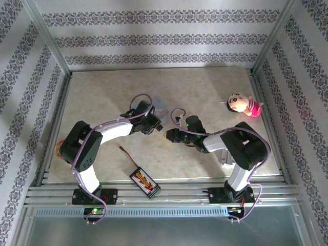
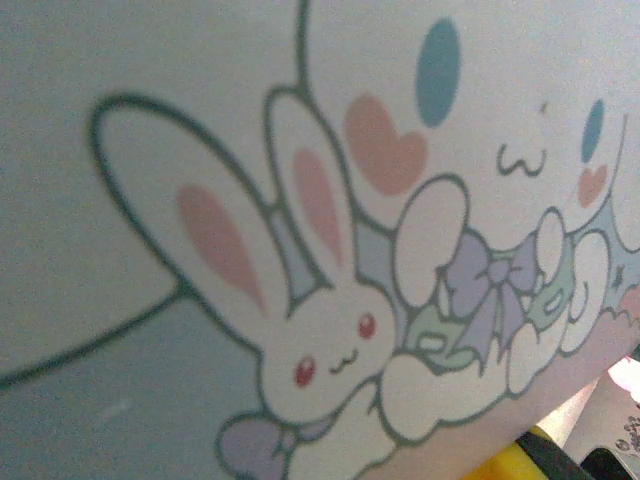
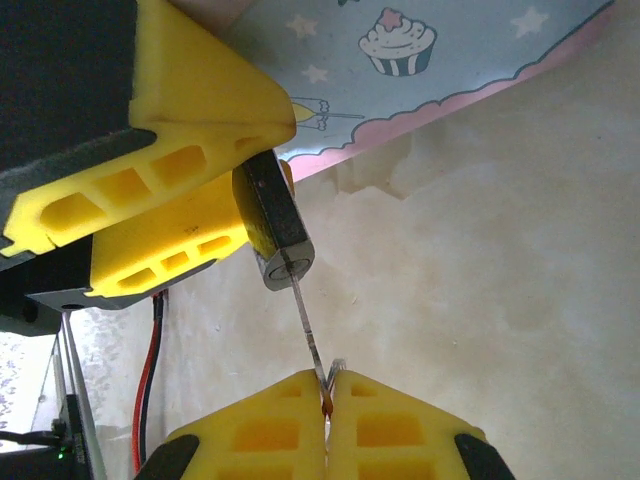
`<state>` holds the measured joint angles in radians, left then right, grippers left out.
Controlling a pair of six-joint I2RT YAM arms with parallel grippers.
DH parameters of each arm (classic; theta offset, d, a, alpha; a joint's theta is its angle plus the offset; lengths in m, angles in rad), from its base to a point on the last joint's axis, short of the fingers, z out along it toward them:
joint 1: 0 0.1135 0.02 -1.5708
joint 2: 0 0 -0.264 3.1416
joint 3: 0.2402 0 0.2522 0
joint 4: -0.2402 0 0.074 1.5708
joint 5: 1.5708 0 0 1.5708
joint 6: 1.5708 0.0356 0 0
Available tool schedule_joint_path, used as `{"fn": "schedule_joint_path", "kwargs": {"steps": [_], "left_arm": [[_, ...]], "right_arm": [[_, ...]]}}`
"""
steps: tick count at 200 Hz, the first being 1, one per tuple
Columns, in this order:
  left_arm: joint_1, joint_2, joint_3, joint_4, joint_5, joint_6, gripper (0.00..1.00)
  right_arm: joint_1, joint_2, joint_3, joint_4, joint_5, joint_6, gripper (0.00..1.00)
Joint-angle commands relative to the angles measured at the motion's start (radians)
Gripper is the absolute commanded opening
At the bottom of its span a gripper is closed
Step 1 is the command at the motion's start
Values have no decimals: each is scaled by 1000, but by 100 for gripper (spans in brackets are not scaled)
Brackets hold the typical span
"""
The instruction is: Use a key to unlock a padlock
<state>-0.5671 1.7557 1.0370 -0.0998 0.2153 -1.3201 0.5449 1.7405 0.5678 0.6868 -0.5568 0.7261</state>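
**Key Meets Padlock Above a Marbled Table**

The workspace is a small booth. Its walls (image 1: 164, 38) are papered in pale stripes with bands of dark floral ornament, and bare aluminium posts (image 1: 48, 36) run up the corners. The table (image 1: 205, 87) has a beige, cloudy marbled top, with ribbed metal rails (image 1: 164, 192) along the near edge where both arms are bolted.

The two arms reach inward and meet near the middle of the table. Just behind the meeting point is a light-blue cartoon tin (image 1: 160, 108). The left wrist camera sits very close to its rabbit drawing (image 2: 200, 100), and the right wrist view shows its cupcake print and pink border (image 3: 450, 60). A pink doll (image 1: 243, 105) with a round pale face lies well apart at the far right. A black battery pack with thin wires lies near the front edge, between the arm bases.

The left gripper (image 3: 265, 175) is clamped on the padlock (image 3: 275, 225), a dark block with a silvery end face, held above the table beside the tin. The right gripper (image 3: 327, 390) has its yellow fingers pressed together on the key (image 3: 308, 335). The key's thin silvery blade reaches up to the keyhole face. How deep it sits cannot be told.
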Motion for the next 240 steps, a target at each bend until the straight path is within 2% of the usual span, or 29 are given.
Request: {"fn": "schedule_joint_path", "kwargs": {"steps": [1,68,240], "left_arm": [[-11,-21,14,-25,104,12,0],[-12,-45,-15,12,83,-72,0],[6,-42,-19,44,73,-97,0]], "right_arm": [[-14,-16,40,84,-42,-21,0],[-22,-55,-21,86,-68,-68,0],[-11,-34,-48,63,-115,-83,0]]}}
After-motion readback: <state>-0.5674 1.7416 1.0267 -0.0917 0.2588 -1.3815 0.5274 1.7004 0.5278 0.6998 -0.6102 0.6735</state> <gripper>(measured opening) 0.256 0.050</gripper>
